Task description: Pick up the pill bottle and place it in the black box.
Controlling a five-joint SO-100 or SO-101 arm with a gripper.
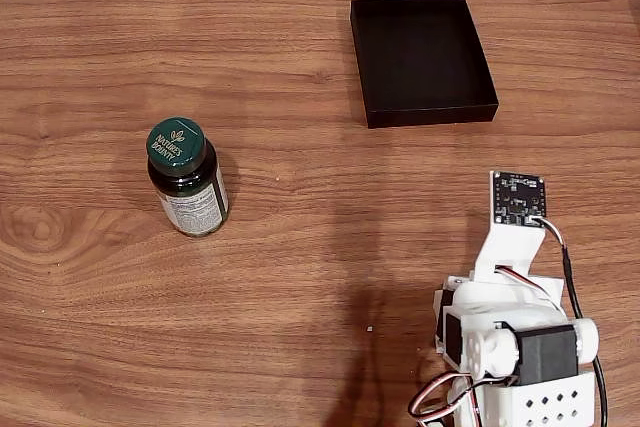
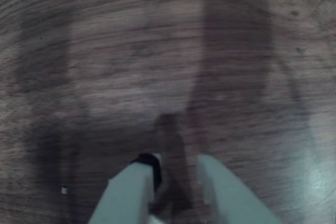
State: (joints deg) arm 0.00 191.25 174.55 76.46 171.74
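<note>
The pill bottle [image 1: 187, 179] stands upright on the left half of the wooden tabletop [image 1: 300, 247] in the fixed view, dark green glass with a round green lid facing up, white lettering on the lid and a white printed label down its side. Nothing touches it; bare wood lies all round it, and it throws a soft shadow to its right.

The black box [image 1: 424, 60] sits well apart from the bottle, toward the upper right of the same view, near the far edge of the tabletop. It is a shallow matte black tray with low walls, open at the top, and I see nothing inside it.

The white arm [image 1: 510, 337] is folded low at the bottom right of the fixed view, well away from both bottle and box. A small black circuit board [image 1: 518, 197] is mounted on its upper end, and thin red, white and black wires [image 1: 440, 402] loop round its base.

In the wrist view the gripper [image 2: 181, 169] comes up from the bottom edge, its 2 pale fingers [image 2: 131, 192] a little spread with a narrow gap between the tips, holding nothing. Below them is only blurred wood grain, crossed by broad dark shadows.
</note>
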